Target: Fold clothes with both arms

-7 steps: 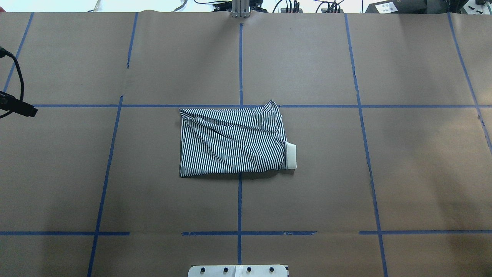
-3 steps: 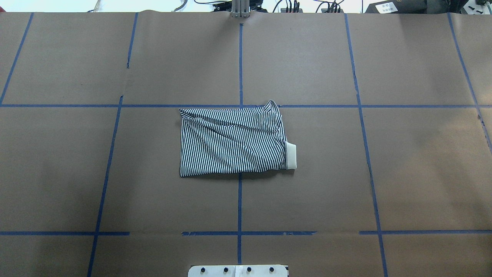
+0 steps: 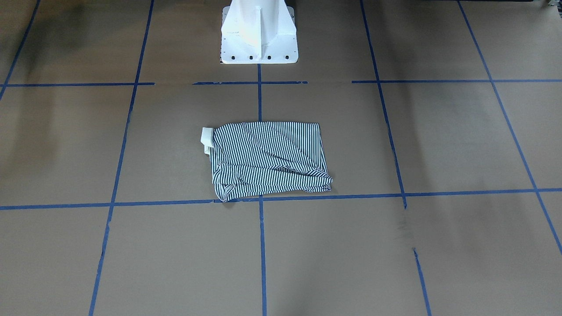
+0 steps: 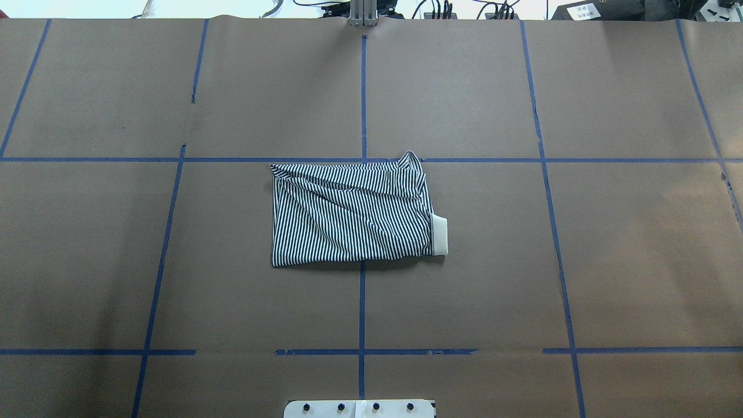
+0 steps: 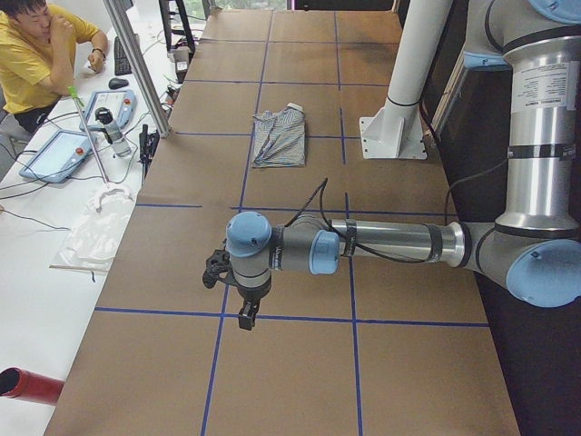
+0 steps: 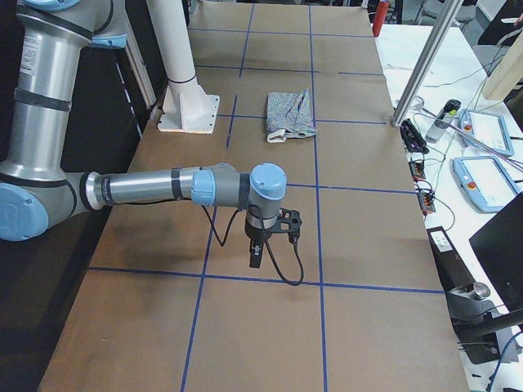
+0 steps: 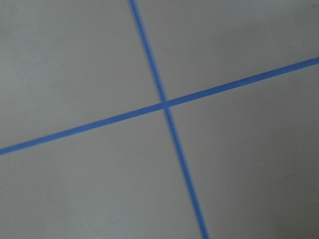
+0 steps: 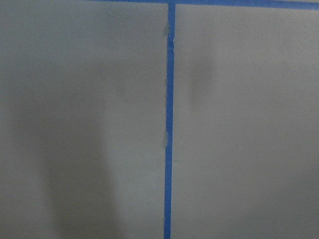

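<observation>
A black tip of the left arm point(image 5: 390, 241), at the overhead view's left edge a second ago, is gone; the polo shirt point(image 4: 351, 215) lies unmoved in the middle of the tabletop point(image 4: 580, 261), folded into a compact rectangle with its cream collar point(image 4: 440, 235) poking out. The front view shows rumpled layers along one edge. In the side views the left pincer point(image 5: 245, 313) and right pincer point(image 6: 255, 257) hang well apart from it; I cannot tell their spread. Folding looks essentially finished.

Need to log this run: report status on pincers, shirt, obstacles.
Left pincer and right pincer away from shirt, open or shut unclear. Shirt folded, flat mid-table, untouched. Only the white pedestal stands nearby.
</observation>
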`<state>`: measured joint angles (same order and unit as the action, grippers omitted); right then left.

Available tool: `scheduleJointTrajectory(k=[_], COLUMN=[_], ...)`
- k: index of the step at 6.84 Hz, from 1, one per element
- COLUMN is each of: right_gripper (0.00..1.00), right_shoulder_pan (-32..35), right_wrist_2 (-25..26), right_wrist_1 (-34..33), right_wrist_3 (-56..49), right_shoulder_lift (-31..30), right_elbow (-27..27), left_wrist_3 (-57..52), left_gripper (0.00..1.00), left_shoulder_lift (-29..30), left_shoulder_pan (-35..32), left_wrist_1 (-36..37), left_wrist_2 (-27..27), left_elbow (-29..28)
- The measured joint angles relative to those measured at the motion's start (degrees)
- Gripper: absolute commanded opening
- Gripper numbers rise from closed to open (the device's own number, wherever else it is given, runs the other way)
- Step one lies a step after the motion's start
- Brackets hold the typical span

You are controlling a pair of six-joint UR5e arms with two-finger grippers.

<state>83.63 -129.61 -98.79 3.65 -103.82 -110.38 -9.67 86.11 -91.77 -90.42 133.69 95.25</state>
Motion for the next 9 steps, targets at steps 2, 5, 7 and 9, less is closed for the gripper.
scheduleJointTrajectory(k=[2, 5, 7, 9], right_gripper=[1.00, 1.00, 1.00, 1.00], right_shoulder_pan=[0.4, 3.0, 3.5, 3.5], right_wrist_2=[0.3, 0.4, 0.4, 0.4], right_wrist_1=[0.4, 1.9, 2.0, 2.0], right_wrist_3=[-0.6, -4.7, -5.0, -4.8], right_shoulder_lift=[-0.4, -2.1, -2.4, -2.6], right_elbow=[0.1, 0.1, 0.2, 0.4], left_wrist_3=[0.0, 0.4, 0.2, 0.2], left_gripper=[1.00, 1.00, 1.00, 1.00], left_shoulder_lift=[0.1, 0.5, 0.2, 0.0], left_shoulder_pan=[-1.1, -1.3, -1.2, -1.2], left_wrist_1=[1.5, 1.7, 1.5, 1.5], left_wrist_2=[2.9, 3.2, 2.7, 2.2], left_elbow=[0.3, 1.6, 2.3, 2.4])
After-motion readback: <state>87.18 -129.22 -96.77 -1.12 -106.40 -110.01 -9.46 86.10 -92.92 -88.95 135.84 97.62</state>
